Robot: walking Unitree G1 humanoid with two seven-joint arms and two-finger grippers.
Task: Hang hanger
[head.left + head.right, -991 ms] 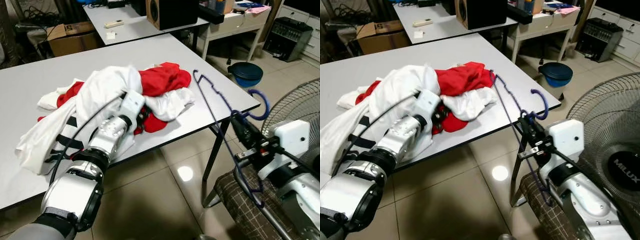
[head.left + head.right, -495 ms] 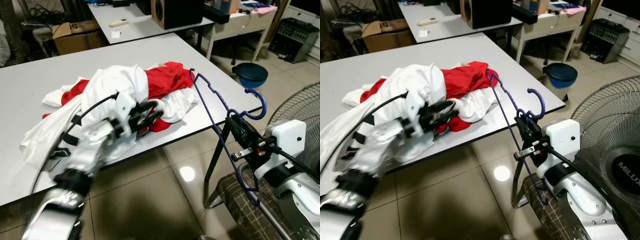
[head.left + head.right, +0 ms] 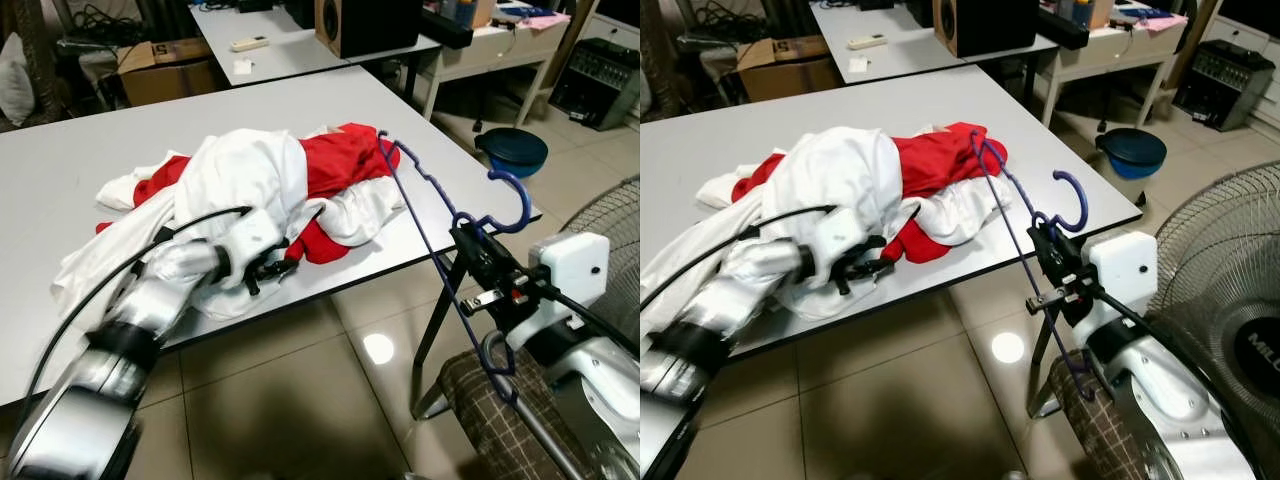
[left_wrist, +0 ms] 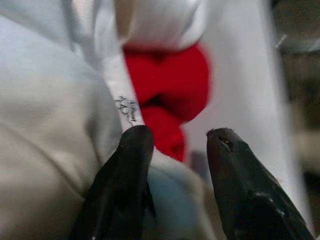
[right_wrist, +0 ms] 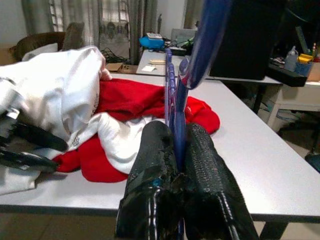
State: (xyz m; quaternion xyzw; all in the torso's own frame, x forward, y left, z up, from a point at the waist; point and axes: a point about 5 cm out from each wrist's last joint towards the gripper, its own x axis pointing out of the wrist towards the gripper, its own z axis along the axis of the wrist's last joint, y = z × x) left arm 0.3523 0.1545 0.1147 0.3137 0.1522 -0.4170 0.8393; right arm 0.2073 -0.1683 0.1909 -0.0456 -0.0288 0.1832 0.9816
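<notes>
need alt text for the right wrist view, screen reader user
The right hand is shut on a blue hanger that rises from between its two black fingers. Beyond it, a heap of white clothes and red clothes lies on a grey table, with the left hand at the heap's near edge.

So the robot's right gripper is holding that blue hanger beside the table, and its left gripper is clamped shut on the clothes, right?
Not quite. The right gripper does hold the blue hanger beside the table, but the left gripper is open, as the left wrist view shows: its fingers stand apart at the edge of the pile of clothes.
</notes>
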